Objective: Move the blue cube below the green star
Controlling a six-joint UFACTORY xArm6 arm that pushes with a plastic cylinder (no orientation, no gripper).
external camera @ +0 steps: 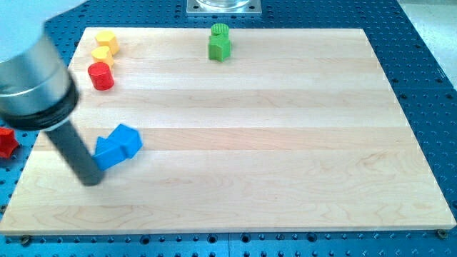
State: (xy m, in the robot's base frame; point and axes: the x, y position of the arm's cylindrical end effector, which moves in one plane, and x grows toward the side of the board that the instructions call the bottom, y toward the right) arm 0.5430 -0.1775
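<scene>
Two blue blocks lie touching at the view's lower left. The upper right one looks like the blue cube (128, 138); the other blue block (108, 154) sits just below and left of it, its shape unclear. My tip (91, 180) rests on the board right at that second block's lower left side. The green star (220, 48) sits near the board's top edge, a little left of centre, far up and to the right of the blue blocks. A green cylinder (220, 30) touches the star from above.
Two yellow blocks (106, 39) (102, 55) and a red cylinder (101, 76) stand in a column at the board's top left. A red star (6, 141) lies off the board at the left edge. The wooden board (285, 143) lies on a blue perforated table.
</scene>
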